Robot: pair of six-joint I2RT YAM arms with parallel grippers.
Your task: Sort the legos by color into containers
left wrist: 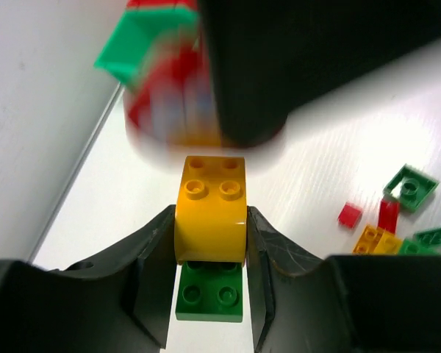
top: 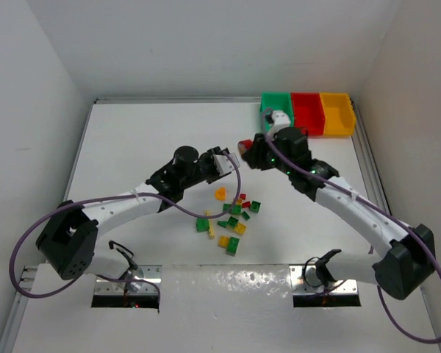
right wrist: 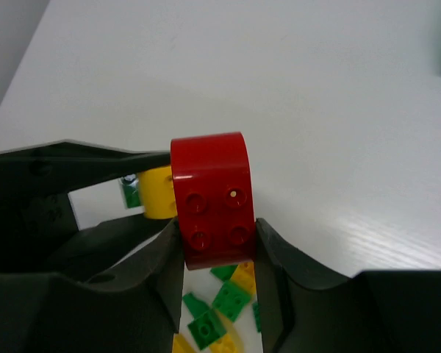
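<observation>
Just on the near side of and below both claws, the loose legos (top: 231,217) in green, yellow and red are lying scattered on the white table (top: 147,140), well apart from the bins. The left claw (left wrist: 210,243) is pinching a yellow brick (left wrist: 209,213), with a green brick (left wrist: 209,290) showing just behind it between the fingers. The right claw (right wrist: 214,235), hanging close ahead and blocking the left claw's view, is gripping a rounded red brick (right wrist: 209,195). Beyond the right claw, the green bin (top: 276,103), red bin (top: 306,110) and yellow bin (top: 336,114) are sitting joined in a row at the table's far edge.
</observation>
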